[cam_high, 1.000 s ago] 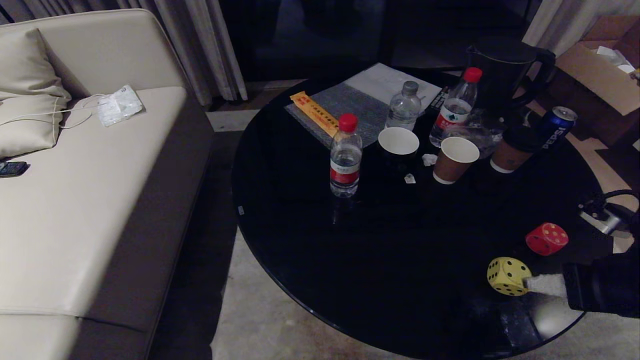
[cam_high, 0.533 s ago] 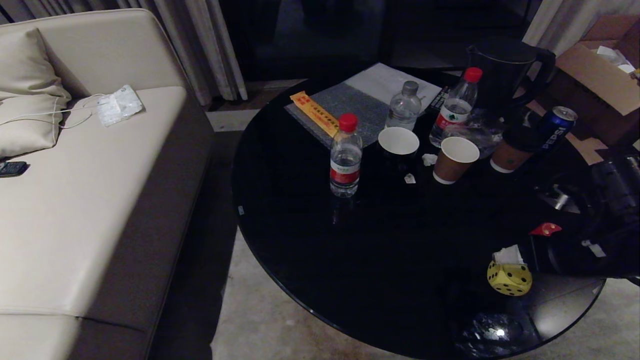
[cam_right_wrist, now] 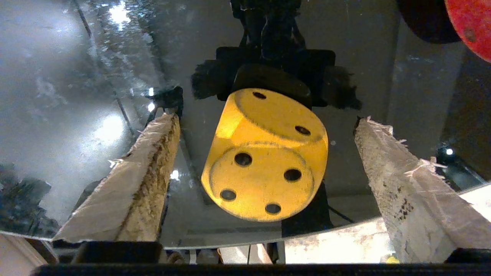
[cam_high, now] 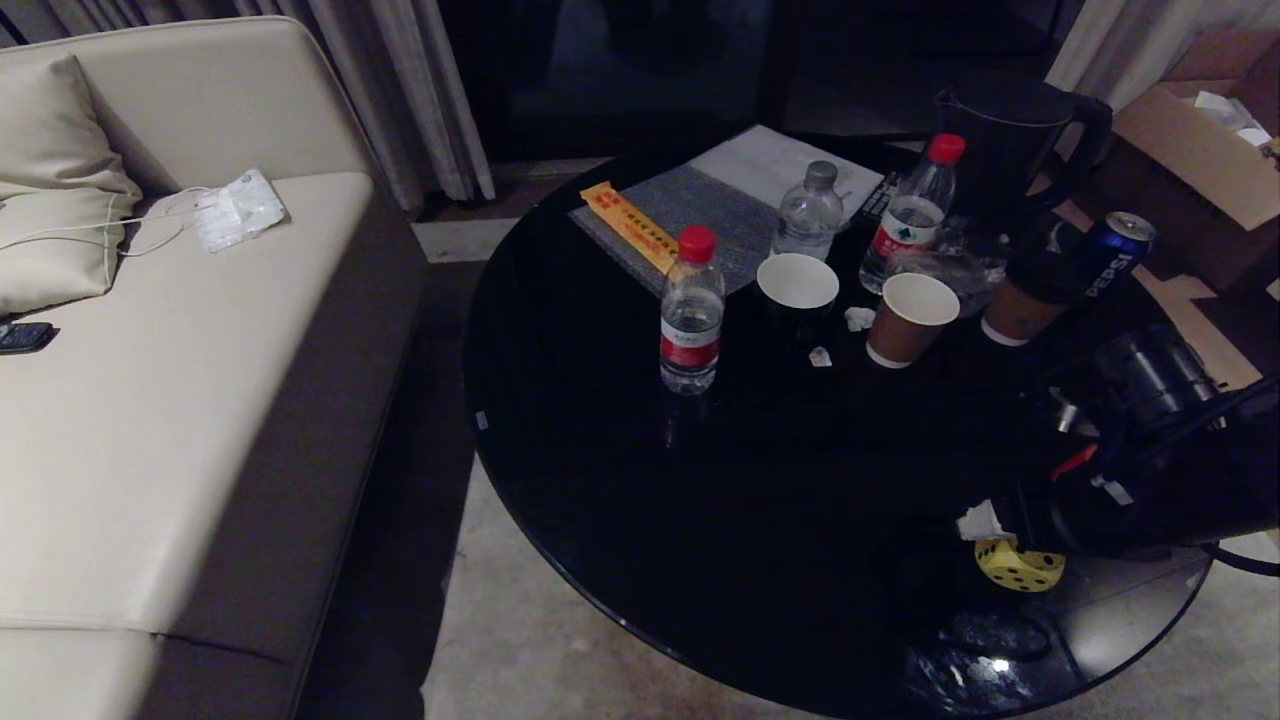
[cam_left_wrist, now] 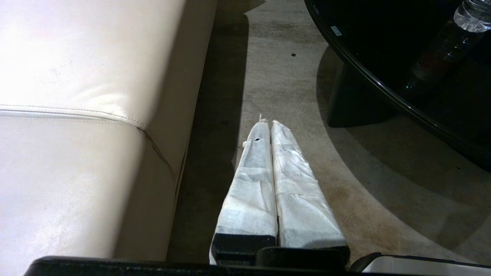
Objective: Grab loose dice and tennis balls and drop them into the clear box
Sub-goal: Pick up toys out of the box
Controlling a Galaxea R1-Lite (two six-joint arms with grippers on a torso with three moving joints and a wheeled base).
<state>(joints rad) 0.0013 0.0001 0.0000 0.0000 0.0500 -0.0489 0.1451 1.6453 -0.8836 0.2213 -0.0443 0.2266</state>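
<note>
My right gripper [cam_right_wrist: 264,126] is down low over the near right part of the round black table [cam_high: 620,450]. Its two white wrapped fingers [cam_right_wrist: 145,180] are spread wide apart. The yellow die [cam_right_wrist: 264,157] sits on the shiny table right between them. Neither finger touches it, so I am not holding anything. The die shows a side with four black dots toward my wrist camera and a side with two dots on top.

In the head view my dark right arm covers only the upper part of the yellow die [cam_high: 1020,565], and most of it shows near the table's edge. A red die [cam_right_wrist: 470,27] is close by on the table, farther in, and just a small red bit of it [cam_high: 1075,460] shows past my arm.

My left gripper [cam_left_wrist: 270,122] hangs over the floor between the pale sofa [cam_left_wrist: 88,126] and the table. Its two white fingers are pressed together with nothing in them.

Farther back on the table stand water bottles [cam_high: 690,310], paper cups [cam_high: 905,315] and a blue can [cam_high: 1110,255].
</note>
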